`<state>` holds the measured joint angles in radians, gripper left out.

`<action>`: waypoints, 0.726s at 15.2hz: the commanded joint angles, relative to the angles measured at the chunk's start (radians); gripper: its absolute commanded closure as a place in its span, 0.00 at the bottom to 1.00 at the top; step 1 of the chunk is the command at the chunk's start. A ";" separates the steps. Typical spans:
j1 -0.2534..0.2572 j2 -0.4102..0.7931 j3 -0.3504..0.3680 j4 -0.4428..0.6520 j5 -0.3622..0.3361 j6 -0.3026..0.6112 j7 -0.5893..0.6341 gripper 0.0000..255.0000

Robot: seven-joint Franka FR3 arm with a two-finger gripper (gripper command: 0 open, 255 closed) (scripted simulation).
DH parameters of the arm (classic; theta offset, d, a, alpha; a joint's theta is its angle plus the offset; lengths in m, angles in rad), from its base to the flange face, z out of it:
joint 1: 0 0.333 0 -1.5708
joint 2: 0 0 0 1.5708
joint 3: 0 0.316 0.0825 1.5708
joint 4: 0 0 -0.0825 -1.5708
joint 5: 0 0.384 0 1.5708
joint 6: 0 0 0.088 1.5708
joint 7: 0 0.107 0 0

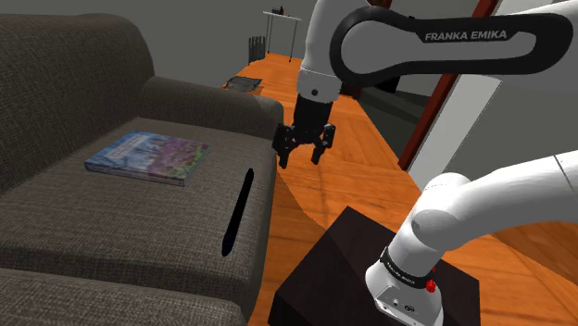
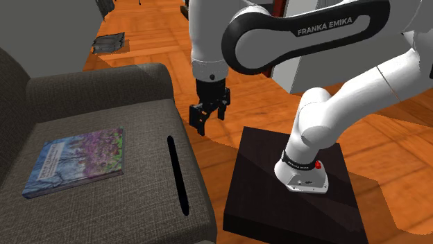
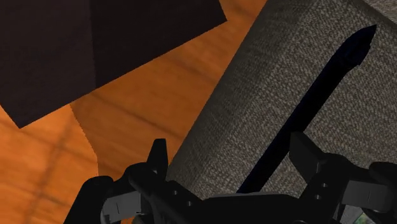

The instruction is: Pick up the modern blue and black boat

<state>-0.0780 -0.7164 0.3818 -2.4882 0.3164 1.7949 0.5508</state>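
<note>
- Right now the slim, nearly black, blade-shaped boat (image 1: pixel 237 211) (image 2: pixel 177 175) (image 3: pixel 312 108) is lying flat on the seat of a grey-brown woven fabric sofa (image 1: pixel 93 231) (image 2: pixel 139 215) (image 3: pixel 280 76). It is running along the seat close to the edge that faces the robot.
- Nothing is lying on the boat or touching it apart from the cushion, and in the wrist view it is showing a faint deep-blue tint.
- The all-black two-finger gripper (image 1: pixel 299 159) (image 2: pixel 203 125) (image 3: pixel 229 151) is hanging in the air above the sofa's edge, near the boat's far end. Its fingers are standing wide apart and clasping nothing.
- In the wrist view the boat's near end is passing between the fingers, closer to one of them, and neither finger is touching it.
- A flat rectangular book with a purple and blue picture cover (image 1: pixel 146 157) (image 2: pixel 76 161) is resting on the same seat, well apart from the boat and towards the backrest.
- The sofa's padded armrest (image 1: pixel 213 102) (image 2: pixel 104 83) is rising beyond the boat's far end.
- A black box-shaped stand (image 1: pixel 315 278) (image 2: pixel 264 187) (image 3: pixel 95 51) is sitting just beside the sofa on an orange wooden floor (image 1: pixel 370 176) (image 2: pixel 264 104) (image 3: pixel 140 108).
- Far back, a dark flat mat-like thing (image 1: pixel 243 83) (image 2: pixel 107 43) is lying on that floor.
</note>
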 commanded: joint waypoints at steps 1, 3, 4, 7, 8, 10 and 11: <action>-0.022 0.051 0.067 -0.005 0.029 0.075 0.114 0.00; -0.049 0.106 0.132 0.003 0.047 0.139 0.223 0.00; -0.065 0.137 0.166 0.010 0.051 0.172 0.278 0.00; -0.121 0.242 0.267 0.041 0.046 0.270 0.449 0.00; -0.144 0.281 0.301 0.055 0.036 0.302 0.509 0.00; -0.195 0.366 0.372 0.086 0.001 0.364 0.636 0.00; -0.223 0.412 0.408 0.103 -0.026 0.395 0.704 0.00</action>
<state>-0.2710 -0.3544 0.7521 -2.4068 0.3160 2.1567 1.1793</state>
